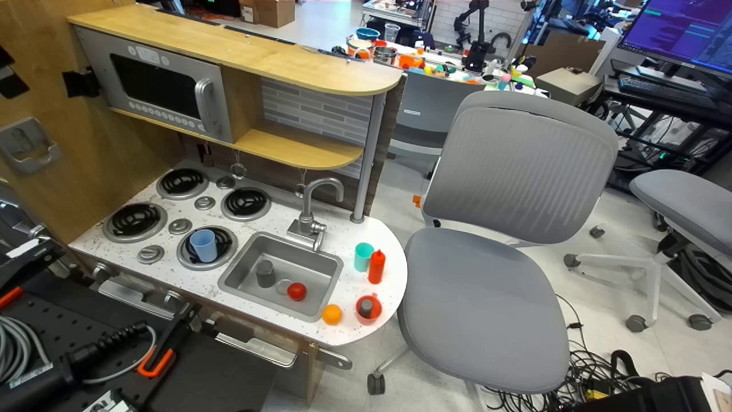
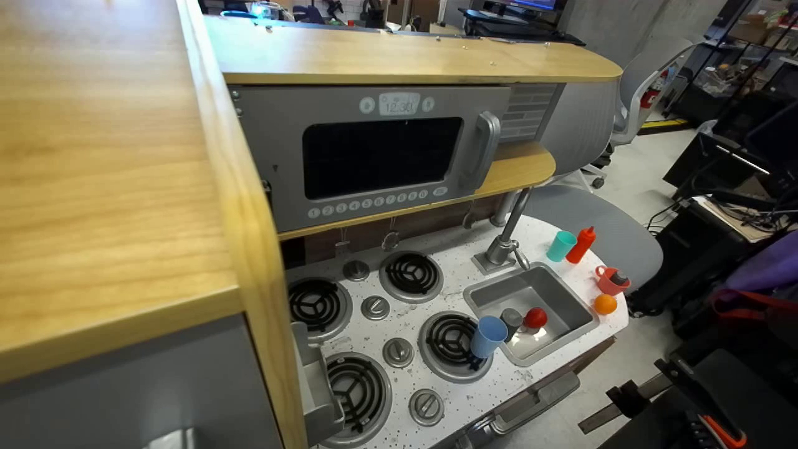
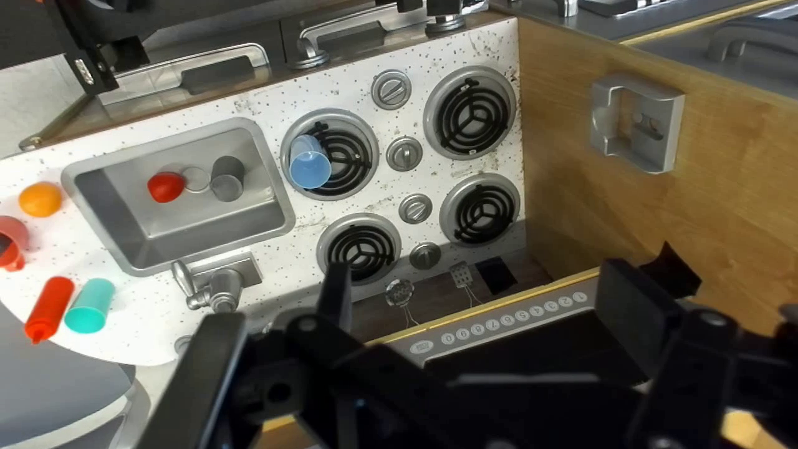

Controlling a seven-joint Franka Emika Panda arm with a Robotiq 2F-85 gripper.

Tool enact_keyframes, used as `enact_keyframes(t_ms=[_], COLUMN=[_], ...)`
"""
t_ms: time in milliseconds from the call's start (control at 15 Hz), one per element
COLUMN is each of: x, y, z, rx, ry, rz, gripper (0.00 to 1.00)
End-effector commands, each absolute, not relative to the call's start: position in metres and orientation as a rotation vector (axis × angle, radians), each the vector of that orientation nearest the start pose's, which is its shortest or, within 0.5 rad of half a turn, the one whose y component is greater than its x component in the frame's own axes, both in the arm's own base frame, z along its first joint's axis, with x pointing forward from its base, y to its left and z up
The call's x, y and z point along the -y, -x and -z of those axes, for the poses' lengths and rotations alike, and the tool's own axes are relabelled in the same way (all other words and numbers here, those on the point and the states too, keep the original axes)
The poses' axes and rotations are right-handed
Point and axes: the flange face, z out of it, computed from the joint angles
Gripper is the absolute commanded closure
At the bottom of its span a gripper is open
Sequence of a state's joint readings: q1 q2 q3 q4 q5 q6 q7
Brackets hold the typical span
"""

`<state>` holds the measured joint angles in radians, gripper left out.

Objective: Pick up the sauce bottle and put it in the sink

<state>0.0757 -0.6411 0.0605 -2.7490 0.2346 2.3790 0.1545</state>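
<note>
Tool point(image 3: 477, 299) is spread, nothing between its fingers point(image 3: 633, 308); in the wrist view they frame the microwave point(image 3: 536, 343), well apart from the target. Sauce bottle point(image 1: 376, 267) stands upright on the rounded end of the worktop point(image 1: 386, 237), just beside a teal cup point(image 1: 362, 257), outside the sink point(image 1: 303, 269). Step in hand looks like the reach. I'd go over to that end clear of the shelf point(image 1: 303, 146) and faucet point(image 1: 307, 209), come straight down on the bottle, wrist turned so neither finger has to squeeze in on the cup side; closing along the bottle-cup line would probably shove the cup. Grip the body squarely, below the nozzle; narrow base, likely tips if brushed. Then lift above the sink rim before crossing, stay off the faucet, set down on bare sink floor away from the red round piece point(image 1: 297, 291) and grey cup point(image 1: 265, 274). Views: only the wrist view has the tool. It also shows a narrow gap between bottle point(image 3: 48, 308) and teal cup point(image 3: 91, 305) near the base; in both exterior views the pair overlaps, so spacing can't be read there. In an exterior view the faucet's full hook point(image 1: 326, 182) shows; in an exterior view where the shelf point(image 2: 523, 165) hides its top, don't judge clearance. Wrist view foreshortens the bottle; upright reads better outside.
</note>
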Motion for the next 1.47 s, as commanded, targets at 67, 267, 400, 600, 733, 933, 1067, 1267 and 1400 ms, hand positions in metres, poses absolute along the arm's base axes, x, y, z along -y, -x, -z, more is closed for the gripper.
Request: enact_keyframes(t_ms=[67, 267, 400, 600, 733, 933, 1067, 1267, 1400], x=[-0.020, 0.002, 0.022, 0.060, 0.086, 0.124, 0.138, 0.158, 0.173], y=[-0.372, -0.380, -0.386, -0.395, -0.401, -0.412, -0.419, -0.433, -0.447], z=[-0.414, -0.400, -0.389, -0.373, -0.362, -0.345, -0.335, -0.327, -0.325], rx=[-0.288, -0.148, -0.012, 0.086, 0.116, 0.098, 0.139, 0.145, 0.101], ry=[2.941, 3.017, 3.095, 3.182, 3.211, 3.191, 3.120, 3.034, 3.035], rz=[0.362, 0.381, 0.396, 0.434, 0.454, 0.423, 0.344, 0.236, 0.204], gripper=[0.00, 0.00, 0.00, 0.00, 0.00, 0.00, 0.00, 0.00, 0.00])
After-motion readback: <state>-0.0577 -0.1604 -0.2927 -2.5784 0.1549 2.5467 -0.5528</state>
